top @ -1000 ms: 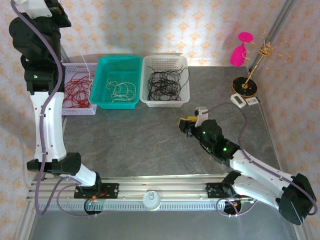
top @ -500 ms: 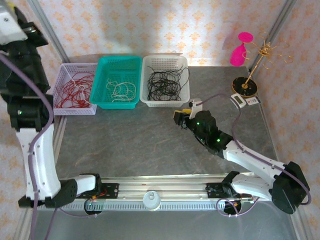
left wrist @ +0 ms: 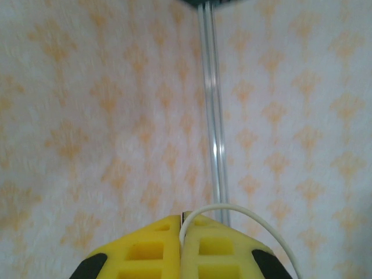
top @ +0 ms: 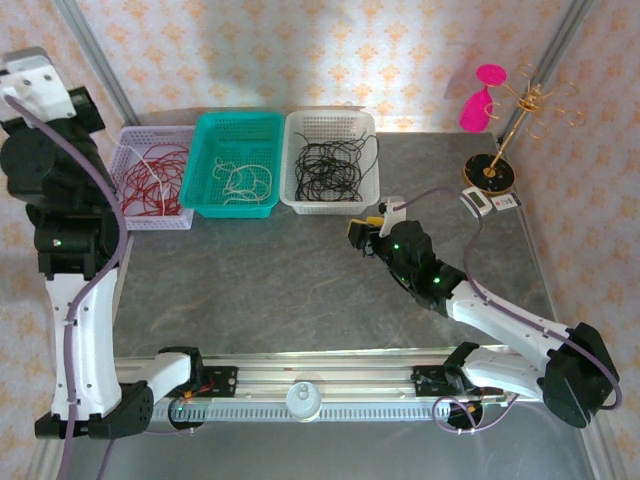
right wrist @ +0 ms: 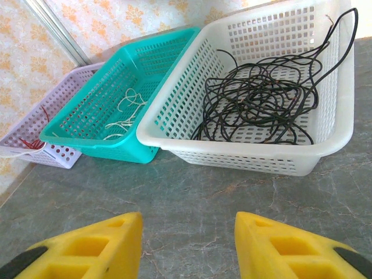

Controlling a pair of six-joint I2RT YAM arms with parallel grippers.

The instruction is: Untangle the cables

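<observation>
The cables lie sorted by colour in three baskets along the back. Red cables (top: 150, 180) are in the lilac basket (top: 128, 140), white cables (top: 245, 182) in the teal basket (top: 200, 170), and black cables (top: 330, 168) in the white basket (top: 292, 195). My left arm is raised high at the far left. Its gripper (left wrist: 182, 218) is shut on a thin white cable (left wrist: 232, 212), which arcs off to the right in front of the wallpaper. My right gripper (top: 362, 238) hovers low over the table just in front of the white basket (right wrist: 244, 148), open with nothing between its fingers (right wrist: 110, 241).
A gold jewellery stand (top: 510, 130), a pink object (top: 478, 100) and a small white device (top: 480, 202) stand at the back right. A metal frame post (left wrist: 212, 116) runs up the wall ahead of the left wrist. Bare grey table spreads in front of the baskets.
The left arm has swung away from over the lilac basket, out to the left and slightly down. The right gripper moved a little towards the white basket, then stayed still.
</observation>
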